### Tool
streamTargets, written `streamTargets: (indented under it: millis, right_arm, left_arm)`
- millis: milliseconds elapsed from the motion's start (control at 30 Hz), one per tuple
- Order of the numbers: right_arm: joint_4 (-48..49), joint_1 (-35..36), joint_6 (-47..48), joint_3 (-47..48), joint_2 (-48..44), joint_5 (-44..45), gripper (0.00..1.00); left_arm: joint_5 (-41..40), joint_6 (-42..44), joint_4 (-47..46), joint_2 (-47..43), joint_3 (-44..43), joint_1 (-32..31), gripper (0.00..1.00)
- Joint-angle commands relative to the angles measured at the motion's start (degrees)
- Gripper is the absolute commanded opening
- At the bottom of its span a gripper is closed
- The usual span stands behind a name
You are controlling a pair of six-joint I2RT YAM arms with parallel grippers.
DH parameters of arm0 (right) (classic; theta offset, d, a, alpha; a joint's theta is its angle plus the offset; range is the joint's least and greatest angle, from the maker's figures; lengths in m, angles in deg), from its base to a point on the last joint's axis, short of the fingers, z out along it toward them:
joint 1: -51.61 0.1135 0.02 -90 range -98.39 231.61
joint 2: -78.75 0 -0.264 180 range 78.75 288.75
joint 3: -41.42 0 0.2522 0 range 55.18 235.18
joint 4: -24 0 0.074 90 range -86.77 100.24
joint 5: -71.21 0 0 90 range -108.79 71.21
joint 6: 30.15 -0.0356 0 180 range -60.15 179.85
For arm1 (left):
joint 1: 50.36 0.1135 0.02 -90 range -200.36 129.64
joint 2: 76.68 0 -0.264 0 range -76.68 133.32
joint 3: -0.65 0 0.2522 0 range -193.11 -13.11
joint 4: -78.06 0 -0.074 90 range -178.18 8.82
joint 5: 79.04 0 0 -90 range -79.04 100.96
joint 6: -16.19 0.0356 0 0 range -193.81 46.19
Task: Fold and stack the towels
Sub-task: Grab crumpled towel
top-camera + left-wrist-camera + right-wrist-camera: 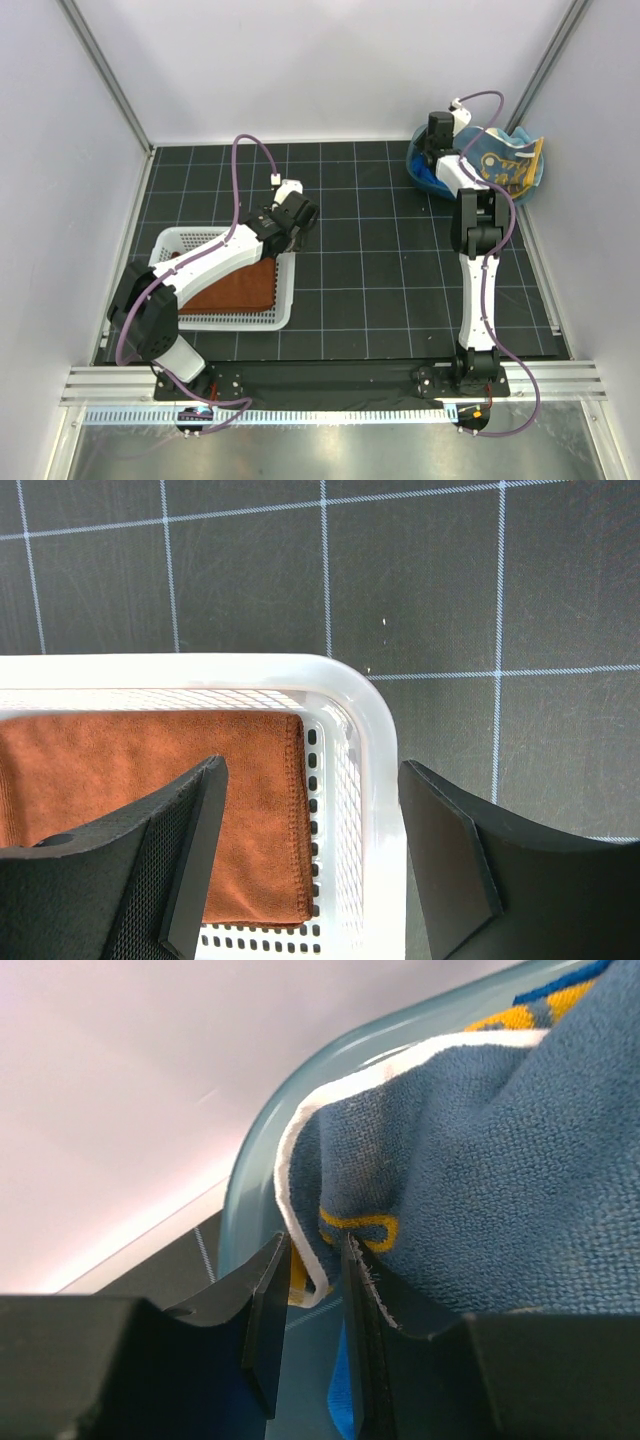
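Where the towel (500, 1160) bunches, its hem threads the right gripper (315, 1247).

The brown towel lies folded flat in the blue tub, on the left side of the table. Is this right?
The container is wrong: the brown towel lies folded flat in the white basket, as the left wrist view shows. It is indeed on the left side of the table.

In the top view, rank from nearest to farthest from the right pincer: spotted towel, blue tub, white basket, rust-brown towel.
1. spotted towel, its hem between the fingers of the right pincer.
2. blue tub, around that towel, far right.
3. white basket, across the table, left.
4. rust-brown towel, inside that basket, slightly farther.
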Motion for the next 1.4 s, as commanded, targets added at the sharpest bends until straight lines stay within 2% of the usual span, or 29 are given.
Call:
streamTargets:
  millis: [0, 167, 233, 333, 367, 467, 733, 967, 1133, 1367]
  right_arm:
    - [1.88, 0.22, 0.29, 2.32, 0.57, 1.22, 0.34]
    - [1.97, 0.22, 0.11, 2.40, 1.19, 1.21, 0.34]
    - [1.97, 0.13, 0.37, 2.67, 1.19, 1.21, 0.31]
    - [1.45, 0.13, 0.55, 3.37, 1.28, 1.12, 0.19]
    - [1.27, 0.13, 0.55, 3.72, 1.19, 0.86, 0.11]
    - [-0.22, 0.13, 0.46, 5.47, 0.58, 0.86, 0.01]
    - [-5.93, 0.13, 1.16, 7.32, -6.80, 1.22, 0.01]
    - [-16.04, 0.05, 0.81, 14.44, -13.56, -0.37, 0.01]
    - [-20.26, 0.05, 2.04, 14.53, -21.37, -1.42, 0.01]
    - [-27.28, 0.05, 2.31, 12.78, -33.42, -7.57, 0.01]
  left_arm:
    - [-0.88, 0.71, -1.22, -0.65, -1.94, 0.29, 0.73]
    - [-0.96, 0.71, -1.22, -0.39, -1.94, 0.29, 0.73]
    - [-1.14, 0.71, -1.22, -0.48, -1.85, 0.30, 0.73]
    - [-1.32, 0.71, -1.31, -0.74, -1.94, 0.29, 0.73]
    - [-1.32, 0.62, -1.22, -0.83, -1.94, 0.29, 0.73]
    - [-1.40, 0.62, -1.31, -1.18, -2.29, 0.29, 0.73]
    - [-1.14, 0.27, -0.87, -2.76, -4.31, 0.30, 0.73]
    - [0.44, 0.27, 0.27, -4.86, -7.39, 0.38, 0.73]
    - [1.85, 0.26, 1.23, -7.24, -8.88, 0.38, 0.73]
    - [5.53, 0.18, 2.12, -10.14, -10.29, 0.38, 0.73]
